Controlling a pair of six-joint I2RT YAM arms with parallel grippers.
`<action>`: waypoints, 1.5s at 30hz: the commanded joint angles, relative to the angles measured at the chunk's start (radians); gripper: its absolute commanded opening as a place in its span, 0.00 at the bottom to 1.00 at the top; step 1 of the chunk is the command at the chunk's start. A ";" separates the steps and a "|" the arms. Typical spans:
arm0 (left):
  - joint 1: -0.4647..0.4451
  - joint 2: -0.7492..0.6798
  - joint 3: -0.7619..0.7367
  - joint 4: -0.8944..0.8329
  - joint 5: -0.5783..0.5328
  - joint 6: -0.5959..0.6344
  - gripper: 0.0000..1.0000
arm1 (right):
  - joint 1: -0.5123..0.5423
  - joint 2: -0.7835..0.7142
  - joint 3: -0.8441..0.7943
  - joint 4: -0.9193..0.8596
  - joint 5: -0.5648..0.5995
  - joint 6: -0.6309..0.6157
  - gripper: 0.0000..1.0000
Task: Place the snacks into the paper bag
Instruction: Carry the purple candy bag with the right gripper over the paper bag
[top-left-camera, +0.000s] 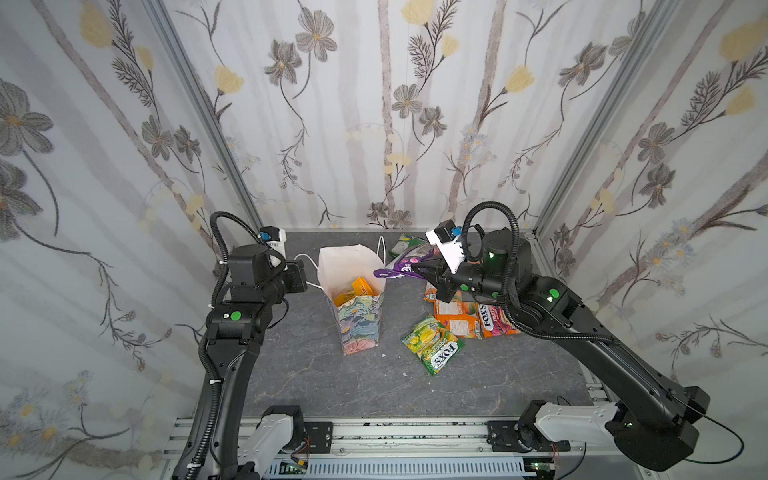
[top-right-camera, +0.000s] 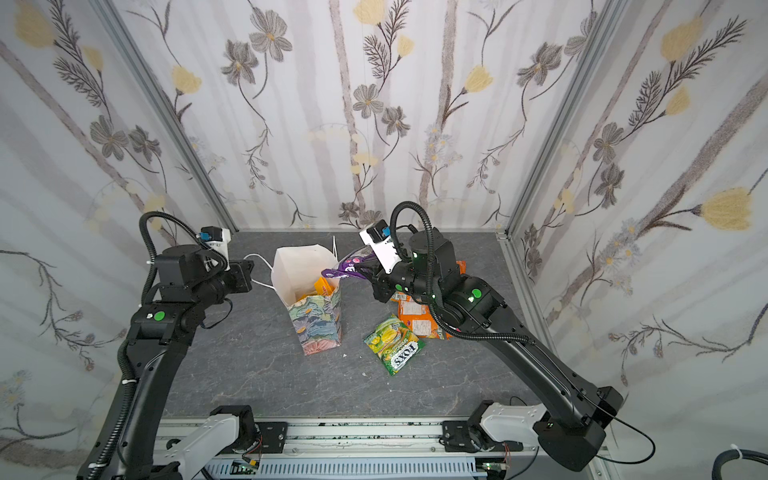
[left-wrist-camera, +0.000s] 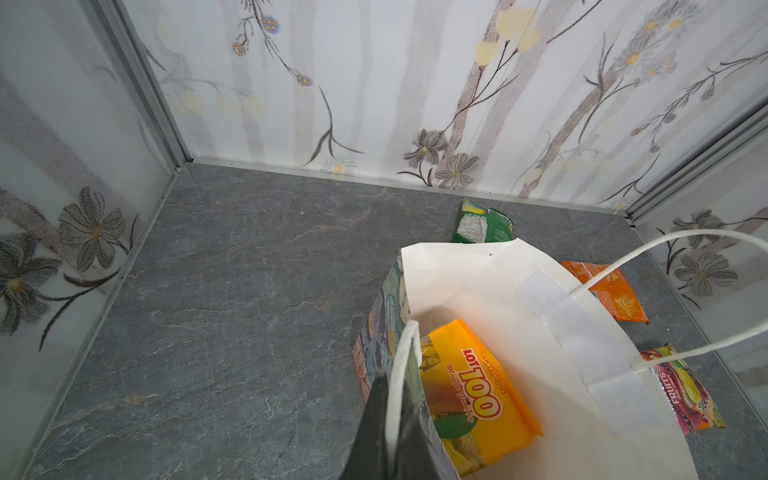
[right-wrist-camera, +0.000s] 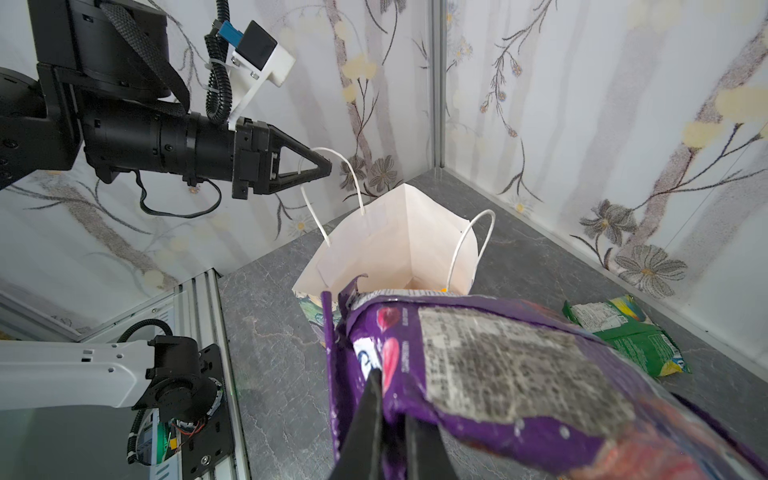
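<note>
Left wrist view: your left claw (left-wrist-camera: 392, 401) is pinched together on a thin white cord handle (left-wrist-camera: 399, 361) of the tall paper bag, pastel floral print outside and white inside (left-wrist-camera: 478, 286). The bag stands upright and open just beyond that claw's tips, on the grey marbled tabletop (left-wrist-camera: 232, 311). Down inside it, below the claw, lies a flat yellow-orange plastic packet lettered 100 (left-wrist-camera: 478, 399).

In both top views your right claw (top-left-camera: 424, 272) faces the bag from the opposite side, clamped on a crinkly purple plastic packet (top-left-camera: 397, 268). The packet's free end sticks out ahead of the claw and meets the bag's rim. The right wrist view shows the fingers (right-wrist-camera: 368, 415) closed on the purple film, with the bag mouth just ahead.

Under and behind that claw, overlapping orange packets (top-left-camera: 455, 318) and a red-pink packet lettered FOX'S (top-left-camera: 496, 322) lie on the tabletop. A green-yellow FOX'S packet (top-left-camera: 434, 347) lies apart from them, and a green packet (top-left-camera: 401, 243) lies beyond the claw by the back wall.
</note>
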 joint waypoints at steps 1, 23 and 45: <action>0.000 -0.003 0.002 0.018 -0.002 0.012 0.00 | 0.013 0.016 0.048 0.051 0.002 -0.049 0.00; 0.000 -0.011 -0.003 0.018 -0.005 0.014 0.00 | 0.069 0.383 0.571 -0.091 -0.069 -0.232 0.00; 0.000 -0.023 -0.016 0.019 -0.027 0.018 0.00 | 0.067 0.659 0.842 -0.319 -0.105 -0.353 0.00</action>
